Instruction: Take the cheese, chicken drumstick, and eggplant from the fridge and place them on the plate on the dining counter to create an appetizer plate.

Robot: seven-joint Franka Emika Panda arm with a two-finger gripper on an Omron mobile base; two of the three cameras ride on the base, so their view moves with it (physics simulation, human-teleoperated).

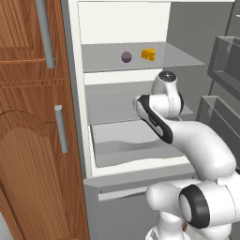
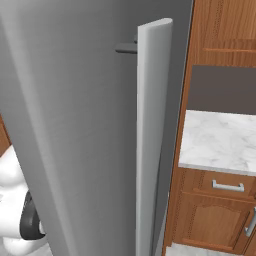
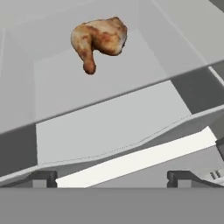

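The hand [image 3: 111, 178] stands with its jaws spread wide and nothing between them, the two dark tips well apart at the bottom of the hand view. Ahead of it, beyond the front edge of a pale grey shelf [image 3: 109, 127], lies the chicken drumstick [image 3: 99, 40], clear of the jaws and not touched. In that view the drumstick sits forward and slightly left of the midline between the tips; its long axis runs on a slant, the meaty end up and to the right, the narrow bone end pointing down and left toward the hand. From the left base view, the arm reaches into the open fridge [image 1: 75, 93] at the level of the middle shelf, above the wavy-fronted drawer [image 1: 136, 147]. The cheese [image 1: 148, 54] and the eggplant [image 1: 126, 56] rest near each other on the shelf above, untouched. Judgement: the drumstick is the nearest item; the hand needs to advance forward and align across the drumstick's axis before closing.
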